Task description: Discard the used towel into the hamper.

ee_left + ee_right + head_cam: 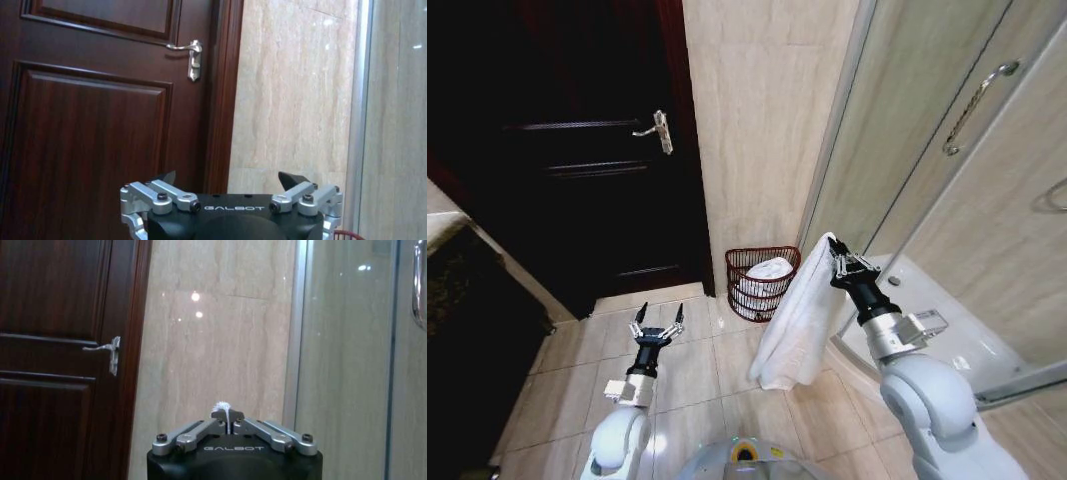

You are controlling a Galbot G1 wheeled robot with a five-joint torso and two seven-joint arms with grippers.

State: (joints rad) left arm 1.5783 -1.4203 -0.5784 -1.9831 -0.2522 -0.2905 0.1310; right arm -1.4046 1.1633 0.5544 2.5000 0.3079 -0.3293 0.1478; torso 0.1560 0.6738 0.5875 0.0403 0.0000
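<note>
Towel point(799, 315) hangs lengthwise from the right gripper point(839, 262), fingers clamped on its top corner; hamper point(761, 283) stands lower, left and farther. Left gripper point(657, 326) idles, fingers spread.

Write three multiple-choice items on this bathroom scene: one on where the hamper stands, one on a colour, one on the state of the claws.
1. Where does the hamper stand?
A. On the floor against the beige wall, between the door and the shower
B. Inside the shower
C. Hung on the door handle

2. What colour is the towel that hangs from the right claw?
A. Dark brown
B. White
C. Blue

3. How do the two claws stand?
A. Both open
B. Left shut, right open
C. Left claw open and empty, right shut on the towel

Key:
1 A, the head view shows it at the foot of the wall beside the dark door.
2 B, the cloth is white.
3 C, the left fingers are spread apart, while a white tuft sits between the closed right fingers.
</note>
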